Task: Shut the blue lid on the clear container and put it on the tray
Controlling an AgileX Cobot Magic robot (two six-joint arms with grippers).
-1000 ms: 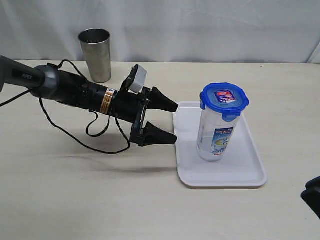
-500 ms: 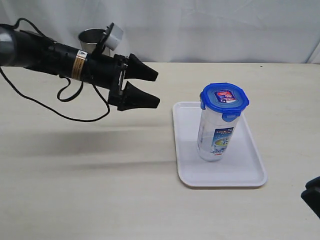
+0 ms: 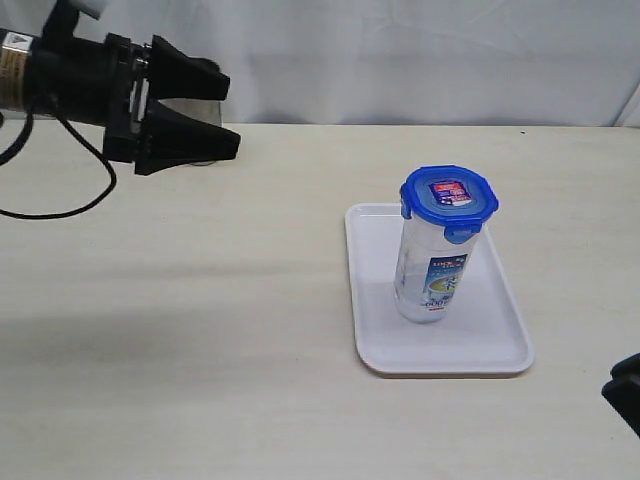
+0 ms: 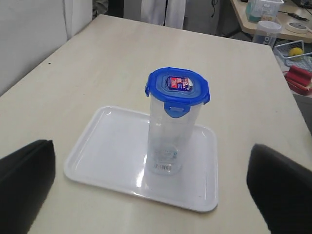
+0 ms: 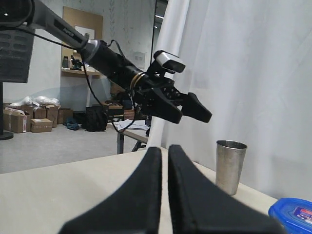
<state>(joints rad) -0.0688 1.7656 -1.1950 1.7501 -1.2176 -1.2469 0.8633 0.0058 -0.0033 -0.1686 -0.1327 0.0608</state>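
Note:
The clear container [image 3: 432, 268] stands upright on the white tray [image 3: 440, 364], right of the table's middle. The blue lid [image 3: 449, 199] sits on top of it with its sticker facing up. My left gripper [image 3: 229, 116] hangs high at the far left, well away from the tray, open and empty. In the left wrist view its dark fingers [image 4: 27, 181] frame the lid [image 4: 178, 87], the container [image 4: 165, 144] and the tray [image 4: 105, 146] from a distance. My right gripper [image 5: 165, 149] is shut on nothing, high by the near right corner [image 3: 624, 391]. One edge of the lid [image 5: 294, 214] shows beside it.
A steel tumbler [image 5: 230, 165] stands at the back left by the white curtain; in the exterior view the left gripper covers most of it. A black cable [image 3: 60, 210] trails from the left arm over the table.
The left arm has risen and drawn back to the left, from just beside the tray to in front of the tumbler. Its jaws stay open. The container and tray have not moved.

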